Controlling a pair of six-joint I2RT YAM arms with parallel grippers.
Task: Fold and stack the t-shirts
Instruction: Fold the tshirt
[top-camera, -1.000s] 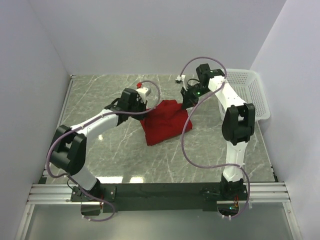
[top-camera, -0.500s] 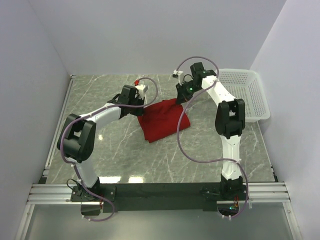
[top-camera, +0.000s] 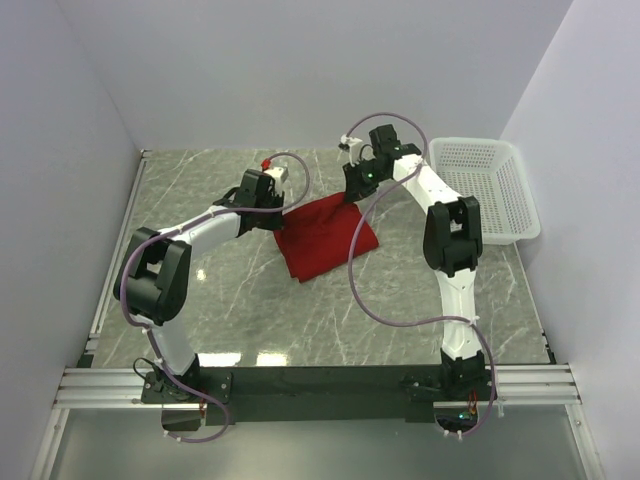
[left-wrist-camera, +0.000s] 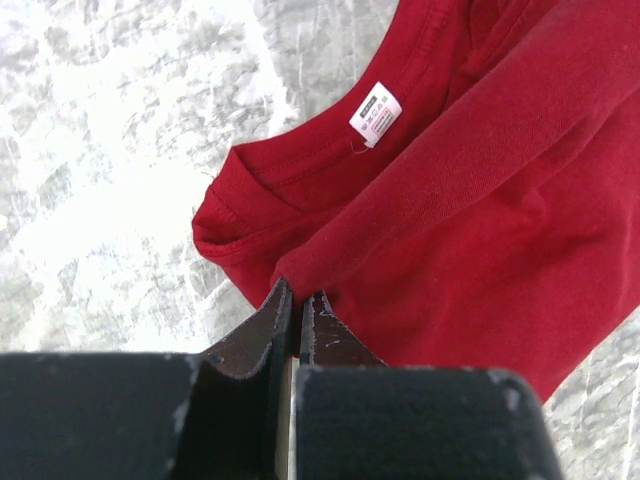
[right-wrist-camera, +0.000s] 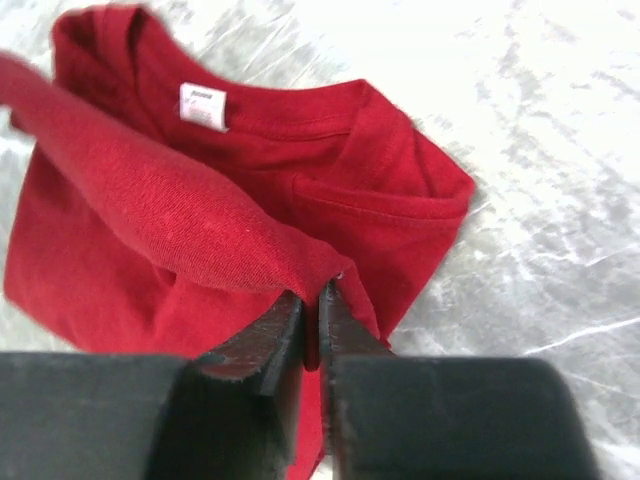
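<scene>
One deep red t-shirt (top-camera: 322, 236) lies partly folded on the marble table, its white neck tag (left-wrist-camera: 375, 113) showing in the left wrist view and also in the right wrist view (right-wrist-camera: 203, 106). My left gripper (top-camera: 277, 207) is shut on the shirt's edge at its far left corner (left-wrist-camera: 297, 293). My right gripper (top-camera: 350, 192) is shut on the cloth edge at the far right corner (right-wrist-camera: 320, 290). Both hold a raised fold of cloth stretched between them over the lower layer.
A white mesh basket (top-camera: 487, 190) stands at the right edge of the table, against the right wall. Walls close in the left, far and right sides. Purple cables (top-camera: 365, 290) loop from both arms.
Both grippers have carried the held shirt edge toward the far side of the table. The shirt has shifted slightly left and its folded shape has narrowed.
</scene>
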